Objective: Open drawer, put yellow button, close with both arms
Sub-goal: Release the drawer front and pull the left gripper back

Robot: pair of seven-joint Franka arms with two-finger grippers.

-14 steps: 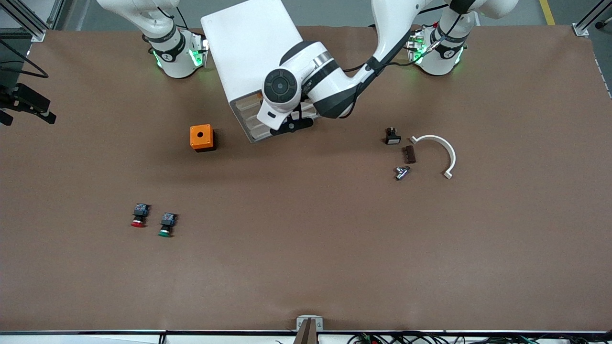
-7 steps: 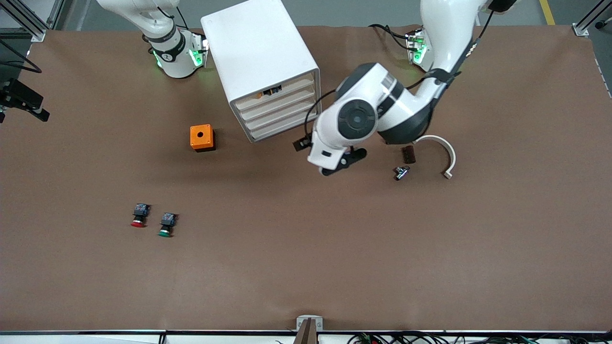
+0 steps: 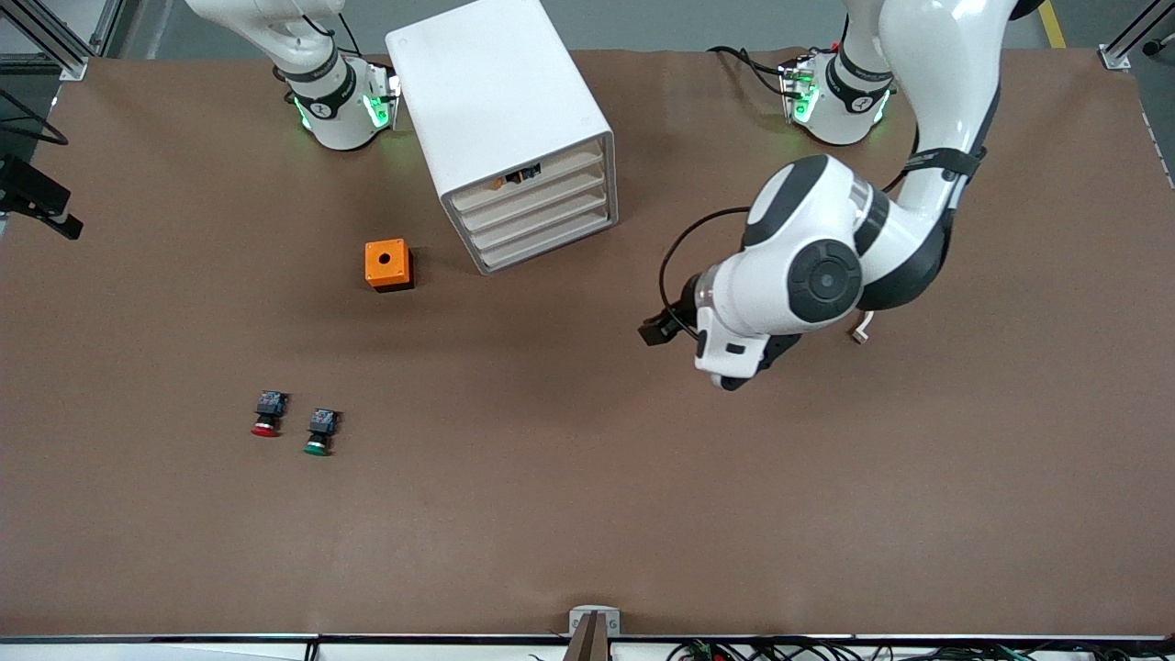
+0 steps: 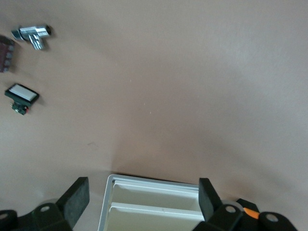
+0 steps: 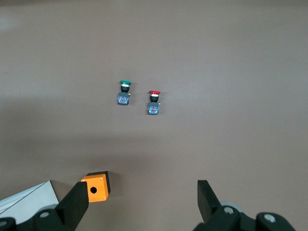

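Two robot arms [image 3: 808,275] [image 3: 303,55] are seen, one white cabinet [image 3: 500,119] with four drawers [image 3: 542,207], one orange box [image 3: 386,263], and three push buttons: red-capped [image 3: 266,413], green-capped [image 3: 319,432], yellow-capped [image 3: 510,178].

White jointed arms [image 3: 817,275] with black joint bands, green-lit bases.

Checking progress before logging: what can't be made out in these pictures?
- yellow button: front view, only an orange-black speck at the drawer, too small to confirm.
- white bracket: front view, mostly hidden by the left arm.
- right gripper: front view, cut off by the edge.
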